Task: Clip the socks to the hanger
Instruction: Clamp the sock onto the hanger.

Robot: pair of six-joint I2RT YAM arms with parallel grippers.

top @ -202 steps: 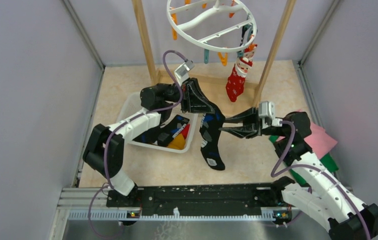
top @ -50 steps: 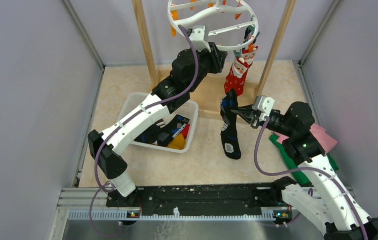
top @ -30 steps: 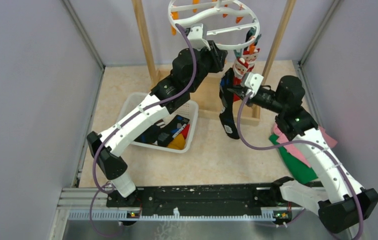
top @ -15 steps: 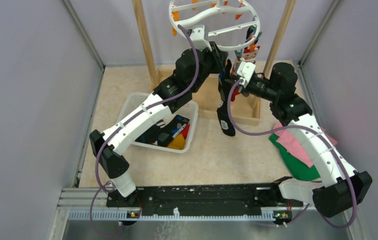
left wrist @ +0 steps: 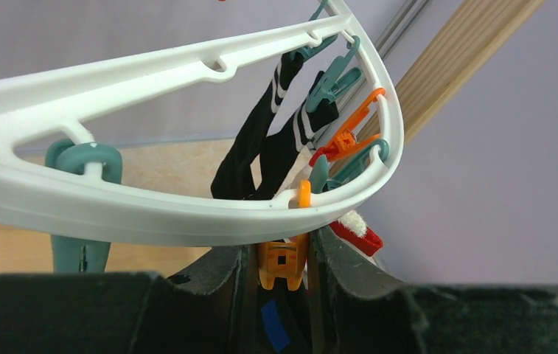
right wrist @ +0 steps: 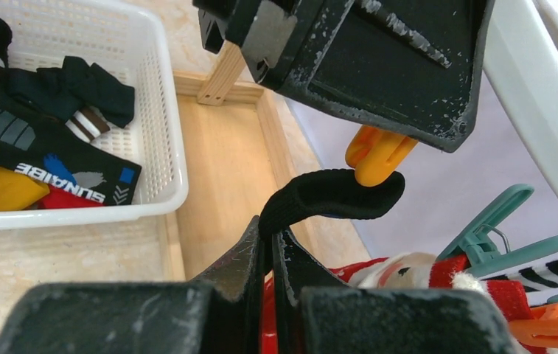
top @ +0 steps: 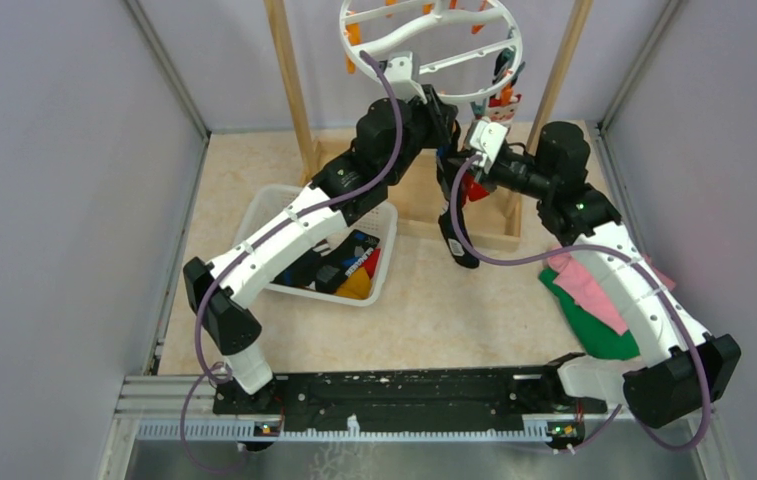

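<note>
The white ring hanger point(top: 432, 45) hangs at the top centre, also in the left wrist view point(left wrist: 187, 214). My left gripper point(top: 442, 112) is shut on an orange peg point(left wrist: 283, 262) under the ring's rim. My right gripper point(top: 461, 160) is shut on a black sock point(top: 457, 235) with blue and white marks; the sock hangs down over the wooden base. In the right wrist view its cuff point(right wrist: 331, 195) touches the orange peg's tip point(right wrist: 379, 158). A red sock point(right wrist: 408, 276) and a black striped sock point(left wrist: 276, 147) hang clipped on the ring.
A white mesh basket point(top: 264, 215) with several socks stands left of centre. The wooden rack posts point(top: 289, 75) flank the hanger. Pink and green cloths point(top: 594, 300) lie at the right.
My right gripper has carried the black sock over to the ring, beside my left gripper. The left gripper has closed on the orange peg under the ring.
</note>
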